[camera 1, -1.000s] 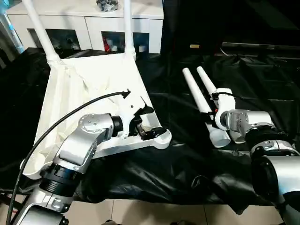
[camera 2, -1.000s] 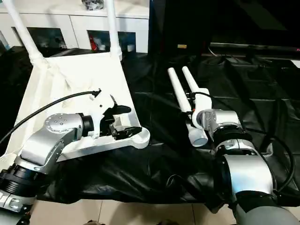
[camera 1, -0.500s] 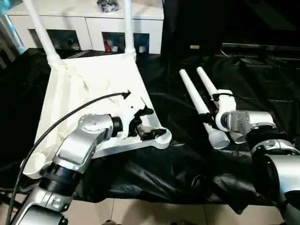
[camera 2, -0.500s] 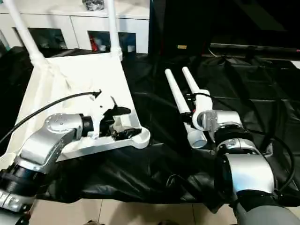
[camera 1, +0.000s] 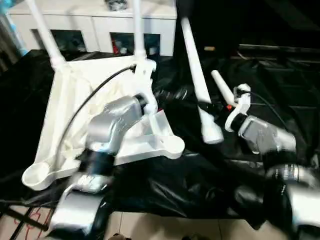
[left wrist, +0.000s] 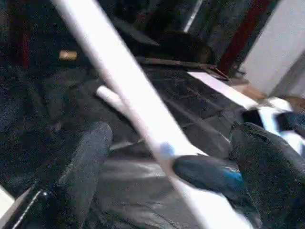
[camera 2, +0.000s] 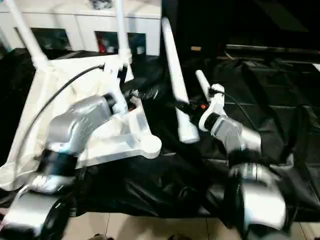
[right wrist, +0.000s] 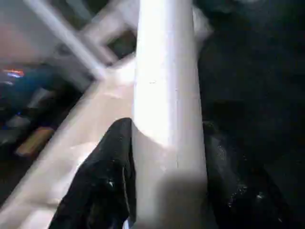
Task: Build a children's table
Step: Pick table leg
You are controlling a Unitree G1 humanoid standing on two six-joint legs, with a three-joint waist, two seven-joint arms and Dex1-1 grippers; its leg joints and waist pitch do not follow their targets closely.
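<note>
Right wrist view: the right gripper [right wrist: 167, 191] has its two black fingers [right wrist: 102, 186] pressed on either side of a white table leg [right wrist: 167, 95], pinching it near the wide end.
Held leg: in the left eye view it rises steeply from the right gripper [camera 1: 216, 111], narrow end up and away, wide open end hanging just below the grip.
Second leg [camera 1: 222, 89]: lies on the black cloth [camera 1: 200, 185] just beyond the right gripper, on its outer side.
Left gripper [left wrist: 162, 176]: fingers spread wide, still short of the held leg, not closed on it.
Tabletop [camera 1: 65, 115]: upside down on the cloth beside and under the left arm, well to the left of the right gripper; empty round corner socket [camera 1: 172, 146] nearest the held leg's wide end.
Fitted legs: two upright legs [camera 1: 137, 30] stand in the far corner sockets.
White cabinet [camera 1: 95, 22]: beyond the tabletop, behind everything.
</note>
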